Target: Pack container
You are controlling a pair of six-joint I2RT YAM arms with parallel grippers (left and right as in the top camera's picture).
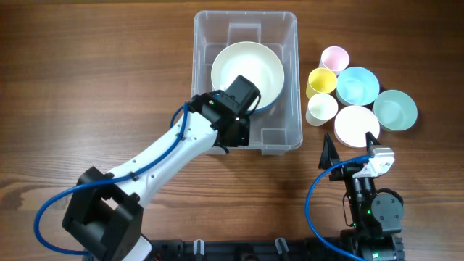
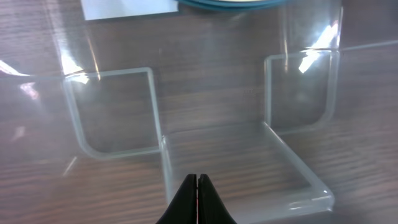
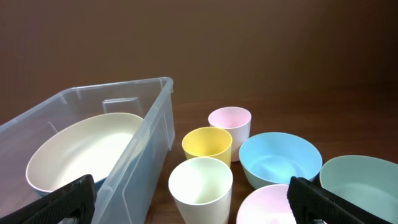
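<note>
Overhead: the container (image 1: 287,43) is at mid-table. A cream bowl (image 1: 246,72) sits inside it, toward its far end. The left gripper (image 1: 235,127) hangs over the container's near end. Right of the container is a cluster: pink cup (image 1: 334,58), yellow cup (image 1: 321,81), pale cup (image 1: 321,109), blue bowl (image 1: 357,85), green bowl (image 1: 395,110) and white bowl (image 1: 356,125). The right gripper (image 1: 350,148) is just past the cluster's near side.

Left wrist: fingers pressed together, nothing between them. A teal rim (image 2: 230,4) shows beyond, probably the cream bowl's own outside. The white label (image 2: 127,7) on the container floor shows no readable print.

Right wrist: jaws spread wide and empty, facing the cups beside the container wall.

Judgement: packing is early, with six pieces outside. The next move calls for a grasp on the nearest piece, most likely by the right arm, and the left arm clearing the tub. No brands are visible.
</note>
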